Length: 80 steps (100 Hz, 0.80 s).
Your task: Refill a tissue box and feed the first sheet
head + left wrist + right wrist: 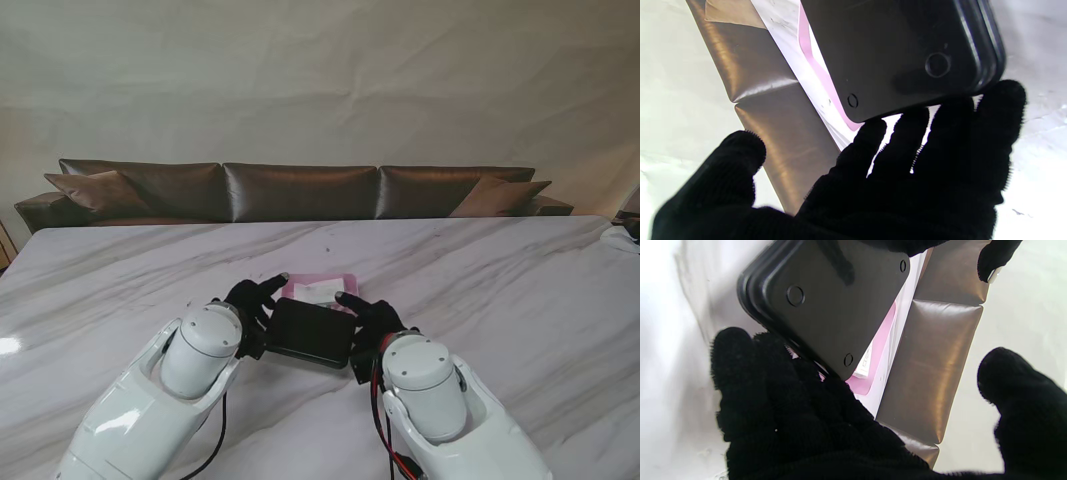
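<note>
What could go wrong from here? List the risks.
1. The black box is held between the left hand and right hand by its ends; both thumbs look splayed clear, so it may slip or tilt.
2. The pink tissue pack lies right behind the box, partly hidden, so lowering the box could catch or shove it.

- Arms: glossy white shells, rounded joint caps.
- left hand [250, 303], right hand [372, 318]: black knit gloves, fuzzy weave.
- Cables: black under left arm; red and black at right wrist.
</note>
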### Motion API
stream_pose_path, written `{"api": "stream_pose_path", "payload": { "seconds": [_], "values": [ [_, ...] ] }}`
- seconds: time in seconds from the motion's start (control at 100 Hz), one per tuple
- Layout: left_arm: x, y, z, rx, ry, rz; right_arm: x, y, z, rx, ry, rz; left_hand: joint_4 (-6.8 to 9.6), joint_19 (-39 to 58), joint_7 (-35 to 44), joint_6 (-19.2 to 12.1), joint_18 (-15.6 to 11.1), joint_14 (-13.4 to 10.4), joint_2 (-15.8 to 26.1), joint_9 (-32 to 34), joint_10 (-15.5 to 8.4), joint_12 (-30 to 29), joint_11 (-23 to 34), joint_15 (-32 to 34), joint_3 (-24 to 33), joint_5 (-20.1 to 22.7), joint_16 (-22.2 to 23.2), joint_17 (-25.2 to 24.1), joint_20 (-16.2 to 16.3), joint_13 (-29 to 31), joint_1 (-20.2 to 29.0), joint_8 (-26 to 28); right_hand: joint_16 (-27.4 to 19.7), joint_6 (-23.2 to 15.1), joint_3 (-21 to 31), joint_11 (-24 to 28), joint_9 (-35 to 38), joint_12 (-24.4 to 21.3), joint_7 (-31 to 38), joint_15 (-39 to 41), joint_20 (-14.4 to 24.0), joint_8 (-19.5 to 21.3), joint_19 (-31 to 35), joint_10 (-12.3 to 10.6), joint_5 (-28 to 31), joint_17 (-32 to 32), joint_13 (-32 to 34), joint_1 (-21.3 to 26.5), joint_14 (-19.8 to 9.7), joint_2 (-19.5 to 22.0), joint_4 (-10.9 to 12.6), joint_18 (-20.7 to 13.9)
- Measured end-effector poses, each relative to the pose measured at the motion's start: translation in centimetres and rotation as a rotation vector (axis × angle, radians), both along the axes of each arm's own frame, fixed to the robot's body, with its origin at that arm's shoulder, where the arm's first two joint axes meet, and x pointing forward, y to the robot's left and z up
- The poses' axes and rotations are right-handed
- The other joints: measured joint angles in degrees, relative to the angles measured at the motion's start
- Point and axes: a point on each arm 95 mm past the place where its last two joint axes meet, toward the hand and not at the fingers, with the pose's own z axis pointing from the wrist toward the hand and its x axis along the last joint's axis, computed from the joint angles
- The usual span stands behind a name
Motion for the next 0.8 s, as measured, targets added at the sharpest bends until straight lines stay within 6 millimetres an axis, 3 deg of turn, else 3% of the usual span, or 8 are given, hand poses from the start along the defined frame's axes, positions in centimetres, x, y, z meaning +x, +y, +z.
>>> {"api": "stream_pose_path", "payload": {
  "seconds": [0.8],
  "values": [
    [4.1,-0.7,0.2,0.030,0.011,-0.016,4.3,-0.7,0.9,-0.014,-0.021,0.032,0.00,-0.13,-0.74,1.39,-0.15,-0.15,0.00,-0.01,0.41,-0.51,-0.47,-0.05,0.00,-0.09,-0.54,0.00,0.35,0.00,0.00,-0.42,0.00,0.19,0.00,0.00,0.00,0.01,-0.01,0.00,0.00,0.00,0.00,0.36,0.00,0.00,0.16,0.01,-0.01,0.00,0.00,0.00]
  ]
}}
